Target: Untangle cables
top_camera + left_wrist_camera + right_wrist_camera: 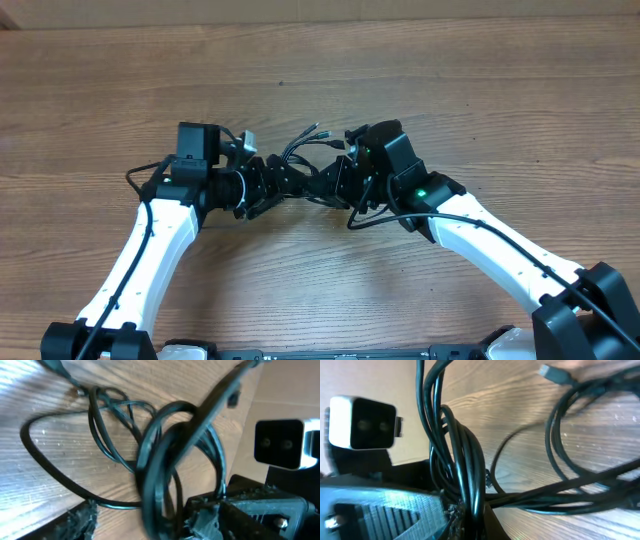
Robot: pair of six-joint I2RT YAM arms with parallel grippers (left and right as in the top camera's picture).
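The right arm's fingers (395, 510) are clamped on the knot of thin black cables with small plug ends (298, 158), and several strands rise out of the pinch in the right wrist view. The left arm's fingers (80, 521) stand apart, one on each side of the same bundle, apparently not pinching it. Overhead, the knot sits mid-frame between the two arms, close to both. Its long axis runs left to right from one set of fingers to the other. Loose plug ends fan toward the upper centre over the brown wood-grain bench (320, 60). A separating pull would likely follow that axis once the left takes hold.
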